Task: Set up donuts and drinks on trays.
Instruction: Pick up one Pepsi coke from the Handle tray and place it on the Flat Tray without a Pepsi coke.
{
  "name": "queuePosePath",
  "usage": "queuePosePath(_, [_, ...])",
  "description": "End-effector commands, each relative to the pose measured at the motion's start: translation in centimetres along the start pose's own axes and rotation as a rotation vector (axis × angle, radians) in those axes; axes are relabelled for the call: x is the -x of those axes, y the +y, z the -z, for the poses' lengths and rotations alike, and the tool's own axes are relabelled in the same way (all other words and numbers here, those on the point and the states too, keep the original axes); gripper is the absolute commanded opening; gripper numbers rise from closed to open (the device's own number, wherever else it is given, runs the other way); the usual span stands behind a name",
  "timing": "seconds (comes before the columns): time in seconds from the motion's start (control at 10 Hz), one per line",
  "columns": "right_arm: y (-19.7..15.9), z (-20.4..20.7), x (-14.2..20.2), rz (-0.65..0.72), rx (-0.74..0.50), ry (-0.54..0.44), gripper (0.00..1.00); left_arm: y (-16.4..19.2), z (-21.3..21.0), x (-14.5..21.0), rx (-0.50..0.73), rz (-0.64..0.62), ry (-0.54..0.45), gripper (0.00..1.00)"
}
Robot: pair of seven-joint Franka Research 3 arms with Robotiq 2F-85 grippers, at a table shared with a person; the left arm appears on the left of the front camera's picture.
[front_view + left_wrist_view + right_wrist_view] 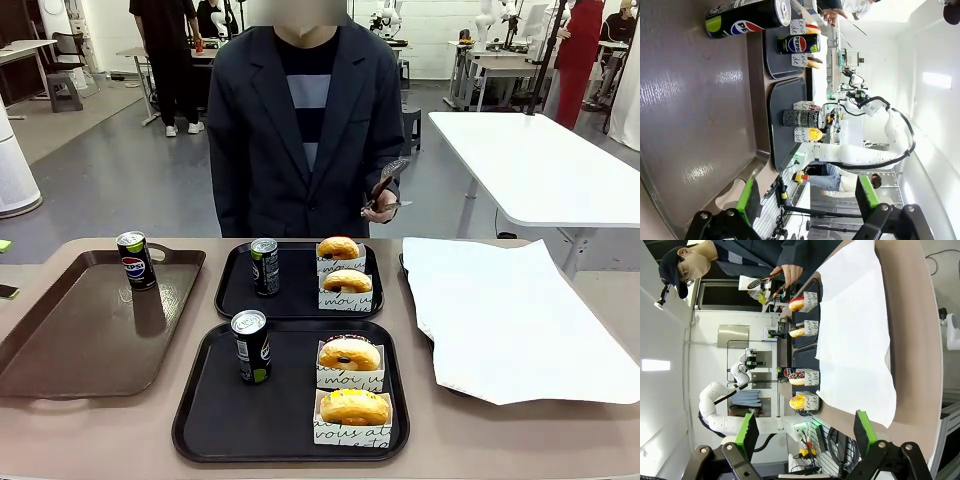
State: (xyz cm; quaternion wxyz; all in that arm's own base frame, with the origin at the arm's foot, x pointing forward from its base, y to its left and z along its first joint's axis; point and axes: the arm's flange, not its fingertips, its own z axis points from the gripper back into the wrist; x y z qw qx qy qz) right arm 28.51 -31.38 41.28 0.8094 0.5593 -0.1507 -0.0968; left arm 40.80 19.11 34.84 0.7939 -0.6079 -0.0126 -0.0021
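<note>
Two black trays lie mid-table, the far tray (236, 288) and the near tray (215, 400). Each carries one dark drink can (264, 266) (251, 346) on its left and two sleeved donuts on its right: a red one and a chocolate one far, a chocolate one (348, 353) and a yellow one (354, 406) near. My left gripper (807, 197) is open above the brown tray's near end. My right gripper (805, 432) is open over the table's right end, beside the white paper. Neither holds anything.
A brown handled tray (80, 330) at the left holds a third can (134, 260). A large white paper sheet (510, 310) covers the table's right side. The person stands at the far edge holding tongs (385, 185) above the far tray's right corner.
</note>
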Motion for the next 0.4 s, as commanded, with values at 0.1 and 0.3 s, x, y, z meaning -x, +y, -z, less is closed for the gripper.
queuePosePath(0.1, [0.0,0.02,0.07,-0.005,-0.009,-0.001,1.0,-0.36,-0.08,0.06,0.009,-0.018,-0.002,1.0])
queuePosePath(0.3, [0.0,0.02,0.07,-0.005,-0.009,-0.001,1.0,-0.36,-0.08,0.06,0.009,-0.018,-0.002,1.0])
